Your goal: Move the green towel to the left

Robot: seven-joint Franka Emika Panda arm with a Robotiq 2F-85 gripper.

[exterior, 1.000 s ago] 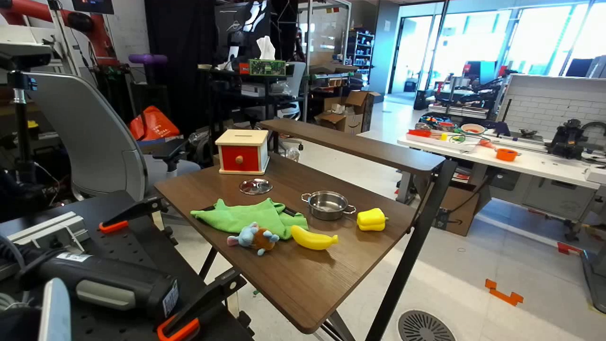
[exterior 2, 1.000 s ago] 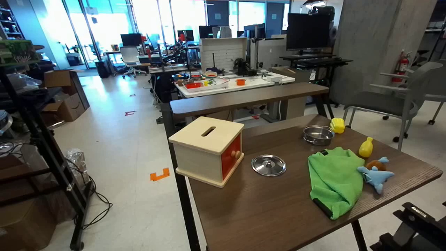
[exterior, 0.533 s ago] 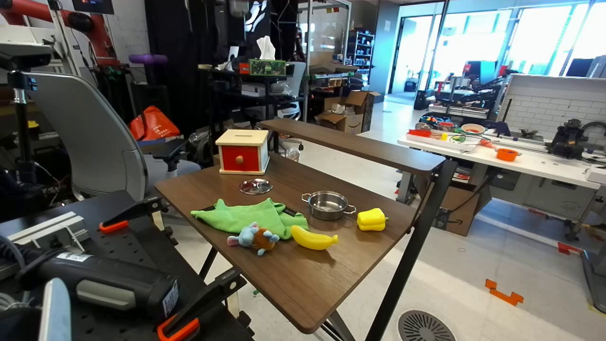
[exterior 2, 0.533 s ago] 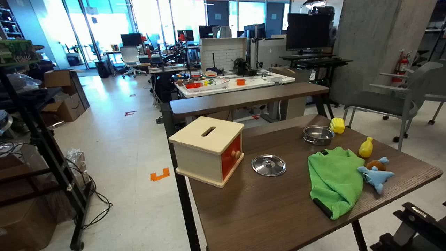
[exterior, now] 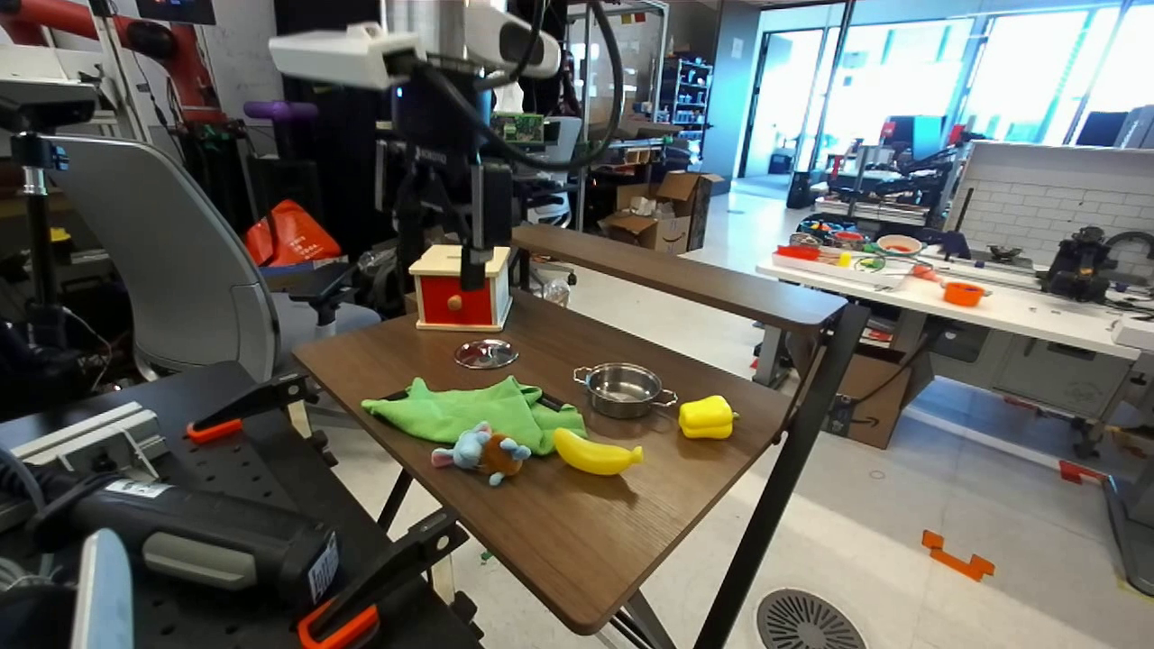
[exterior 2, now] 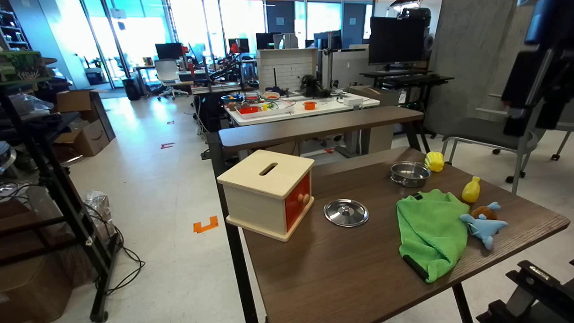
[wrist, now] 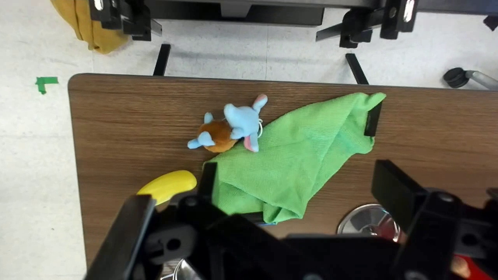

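Observation:
The green towel (exterior: 478, 415) lies crumpled and flat on the brown table in both exterior views (exterior 2: 432, 233). In the wrist view the towel (wrist: 288, 155) stretches diagonally below my gripper, with black ends of something showing from under it at two sides. A blue and brown plush toy (wrist: 220, 134) touches the towel's edge, and a yellow banana (wrist: 171, 186) lies close beside it. My gripper (wrist: 297, 169) is open and empty, its fingers wide apart. In the exterior views the gripper (exterior: 442, 261) hangs well above the table, apart from the towel; it also shows at the right edge (exterior 2: 531, 121).
A wooden box with a red drawer (exterior 2: 269, 193), a metal lid (exterior 2: 345, 212), a metal pot (exterior: 622, 392) and a yellow pepper (exterior: 708, 417) stand on the table (exterior: 577, 541). A raised shelf (exterior: 667, 275) runs along one long side.
The arm and open gripper have come into both exterior views, lowering in from above over the table. The towel and the other things on the table have not moved.

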